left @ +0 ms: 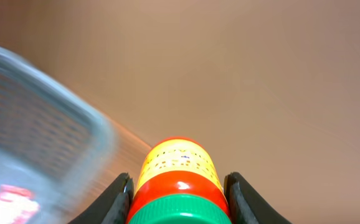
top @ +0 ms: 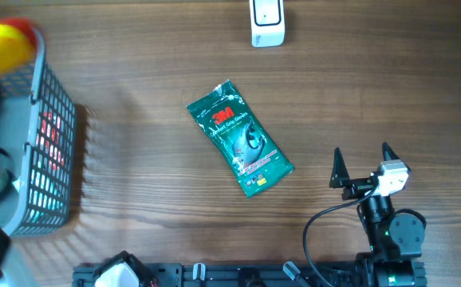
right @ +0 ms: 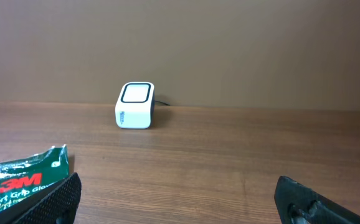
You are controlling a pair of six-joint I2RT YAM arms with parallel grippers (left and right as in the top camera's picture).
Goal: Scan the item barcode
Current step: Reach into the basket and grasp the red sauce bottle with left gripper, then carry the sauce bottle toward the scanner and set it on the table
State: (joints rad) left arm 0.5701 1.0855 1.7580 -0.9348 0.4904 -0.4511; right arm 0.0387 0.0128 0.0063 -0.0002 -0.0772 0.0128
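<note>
Basket (left: pixel 40 134) blurred, scanner (top: pixel 267 24) top cropped

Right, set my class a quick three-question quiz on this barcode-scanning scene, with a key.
1. True or false: the right gripper is holding the green 3M packet.
2. What does the left gripper grip? A) a yellow bottle B) a mug C) nothing
3. From overhead, which lies nearer the white scanner: the packet or the basket?
Key: 1 false, its jaws are open and empty; 2 A; 3 the packet.
</note>
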